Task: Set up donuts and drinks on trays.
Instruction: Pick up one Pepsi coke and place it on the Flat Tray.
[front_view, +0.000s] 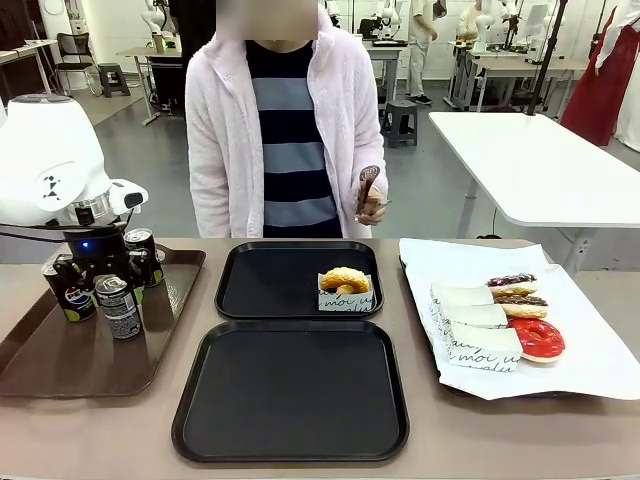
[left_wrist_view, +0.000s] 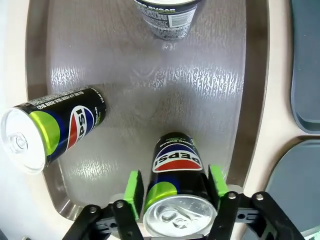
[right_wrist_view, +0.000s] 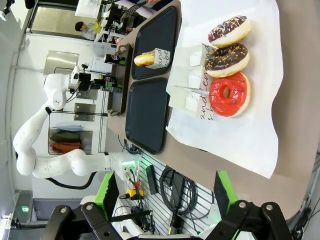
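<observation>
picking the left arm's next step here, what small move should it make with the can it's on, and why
Probably lift straight up. The left gripper has its green pads seemingly pressed on both sides of the Pepsi can. The can stands on the brown tray, apart from the neighbouring cans, so a vertical lift should clear them. The far black tray holds a donut but no drink.

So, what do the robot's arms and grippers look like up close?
The left arm is white with rounded joint housings, a small black mark on its shell and a blue light beneath. The left gripper and right gripper are black linkage frames with silver pins and bright green finger pads.
</observation>
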